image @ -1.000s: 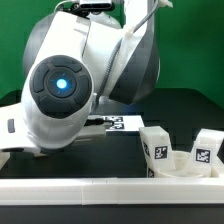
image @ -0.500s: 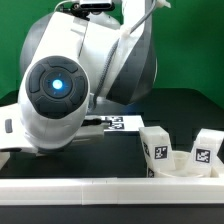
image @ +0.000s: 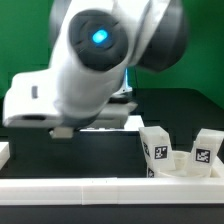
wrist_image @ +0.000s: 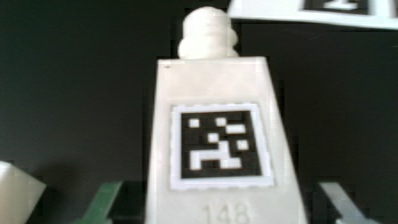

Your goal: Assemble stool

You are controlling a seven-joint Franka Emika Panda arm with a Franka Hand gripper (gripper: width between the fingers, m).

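Observation:
In the wrist view a white stool leg (wrist_image: 217, 120) with a threaded tip and a black-and-white tag fills the middle of the picture. My gripper (wrist_image: 222, 208) is closed on the leg, one finger (wrist_image: 103, 203) on each side of it. In the exterior view the arm is high and blurred, the gripper (image: 62, 129) hangs over the black table, and the leg cannot be made out there. Two more tagged white stool parts (image: 158, 150) (image: 203, 153) stand at the exterior view's right, with a low white part (image: 184, 167) between them.
A long white rail (image: 90, 190) runs along the table's near edge. The marker board (image: 122, 121) lies behind the arm and shows in the wrist view (wrist_image: 324, 8). Another white piece (wrist_image: 15, 192) sits at the wrist picture's edge.
The arm was low, with its big round joint filling the exterior view's left. It has since swung upward and is blurred by motion. The parts at the right have not moved.

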